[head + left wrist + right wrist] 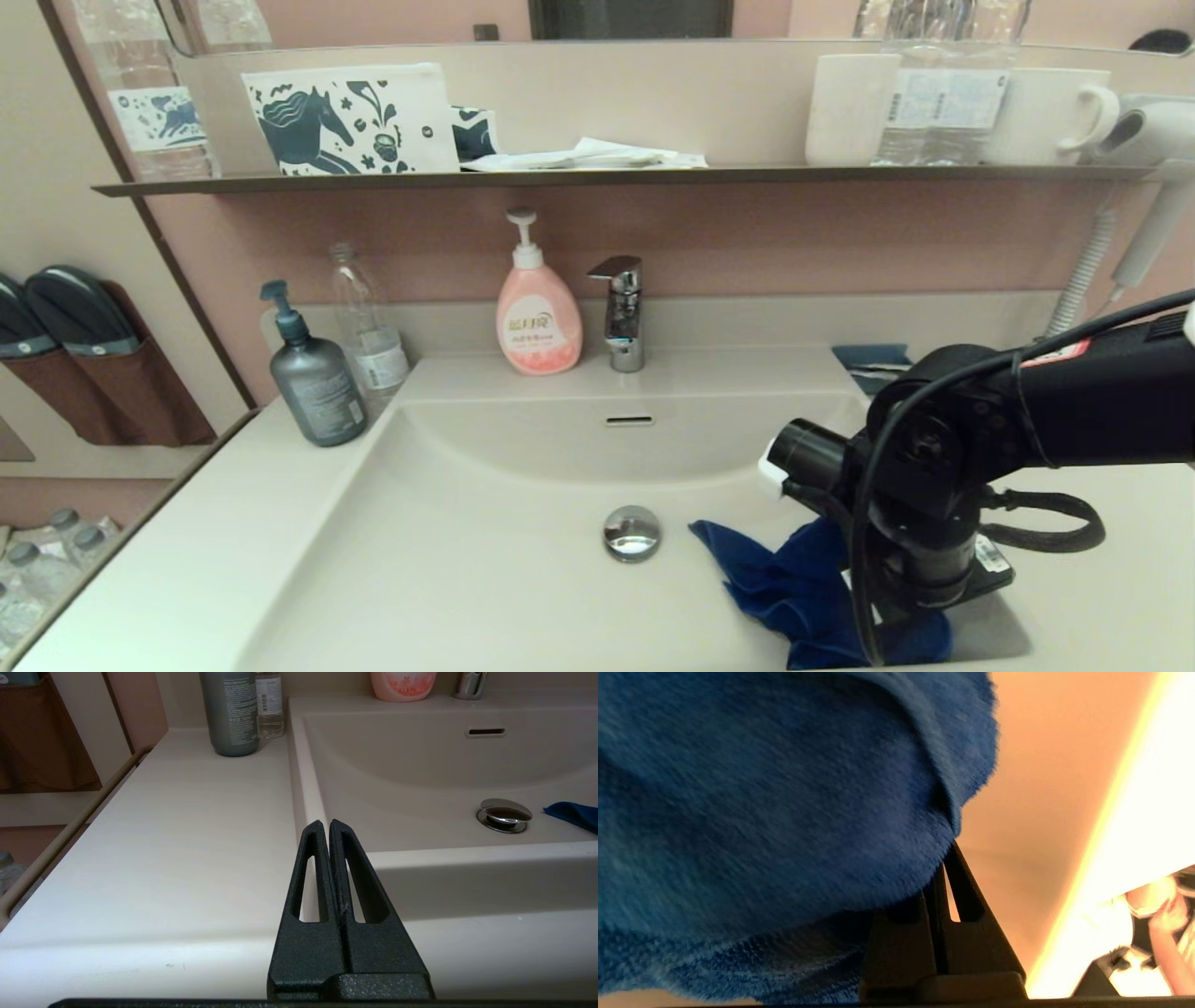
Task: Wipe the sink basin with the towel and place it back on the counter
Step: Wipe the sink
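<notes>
The right gripper (941,877) is closed on the towel (803,588), pressing the bunched blue cloth onto the floor of the sink basin (467,560), with the chrome drain plug (632,532) just beside the cloth. The left gripper (325,826) hangs idle with its fingers pressed together, empty, above the surface (163,835) at the basin's front corner.

A crumpled royal-blue terry towel (794,583) lies bunched on the floor of the cream-white sink basin (467,560), just beside its round chrome drain plug (632,533), on the robot's right side. The glossy rectangular basin, with sloping walls and an overflow slot (629,420) in its far wall, sits sunk in the matching cream table (187,560).
</notes>
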